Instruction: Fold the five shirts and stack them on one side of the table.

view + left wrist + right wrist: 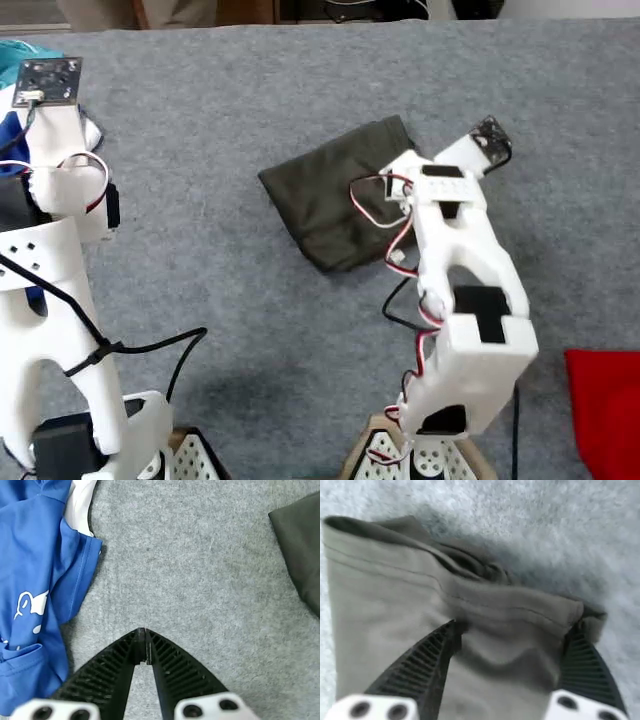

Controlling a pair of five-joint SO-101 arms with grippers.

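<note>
A folded dark olive shirt (335,195) lies near the middle of the grey table (220,110). My right gripper (512,630) is open right over the olive shirt (410,595), its two black fingers spread to either side of a folded edge. A blue shirt with white print (35,580) lies crumpled at the table's left side, also seen as blue cloth (12,130) behind the left arm. My left gripper (142,647) is shut with nothing in it, over bare table next to the blue shirt. A red shirt (605,410) lies at the right front edge.
A teal cloth (25,55) peeks out at the far left corner. The olive shirt's corner (302,550) lies across open grey table from the left gripper. Both arm bases stand at the front edge.
</note>
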